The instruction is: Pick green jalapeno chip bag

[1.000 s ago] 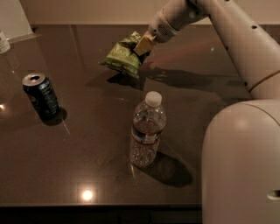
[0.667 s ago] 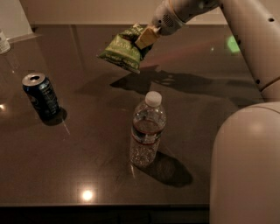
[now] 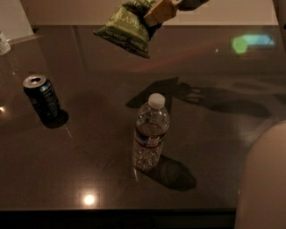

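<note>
The green jalapeno chip bag (image 3: 126, 29) hangs in the air at the top of the camera view, well above the dark table (image 3: 89, 147). It is crinkly and light green with white lettering. My gripper (image 3: 157, 12) is at the top edge, shut on the bag's upper right end with its tan fingers (image 3: 160, 10). The rest of the arm is out of view above. The bag's shadow (image 3: 154, 91) lies on the table behind the bottle.
A clear water bottle (image 3: 150, 133) with a white cap stands mid-table. A dark green soda can (image 3: 42, 97) stands at the left. A white object (image 3: 3, 42) sits at the far left edge. My pale body (image 3: 263, 179) fills the lower right corner.
The gripper has carried the chip bag further upward to the top of the view. The bottle and can have not moved.
</note>
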`<state>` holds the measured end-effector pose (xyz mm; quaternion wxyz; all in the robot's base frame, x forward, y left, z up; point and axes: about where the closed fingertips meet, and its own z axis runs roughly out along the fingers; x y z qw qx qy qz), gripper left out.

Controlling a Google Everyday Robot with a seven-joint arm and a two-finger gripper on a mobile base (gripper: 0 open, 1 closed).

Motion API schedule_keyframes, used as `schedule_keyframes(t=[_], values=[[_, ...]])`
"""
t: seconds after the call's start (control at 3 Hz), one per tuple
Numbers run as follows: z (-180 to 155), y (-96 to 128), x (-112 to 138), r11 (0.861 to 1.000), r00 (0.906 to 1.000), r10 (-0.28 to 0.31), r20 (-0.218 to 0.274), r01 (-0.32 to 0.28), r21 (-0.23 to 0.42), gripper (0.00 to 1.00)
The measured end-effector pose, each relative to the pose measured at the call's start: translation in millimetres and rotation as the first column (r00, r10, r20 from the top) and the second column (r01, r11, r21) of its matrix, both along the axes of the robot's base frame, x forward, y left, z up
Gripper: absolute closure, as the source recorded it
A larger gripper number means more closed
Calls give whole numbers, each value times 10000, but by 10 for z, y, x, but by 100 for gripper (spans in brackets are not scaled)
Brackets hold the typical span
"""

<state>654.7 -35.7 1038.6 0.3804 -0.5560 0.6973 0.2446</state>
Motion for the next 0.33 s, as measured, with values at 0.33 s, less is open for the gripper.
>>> schedule_keyframes(t=[0.33], values=[[-1, 1, 0, 10000, 10000, 1, -1, -1, 1, 100]])
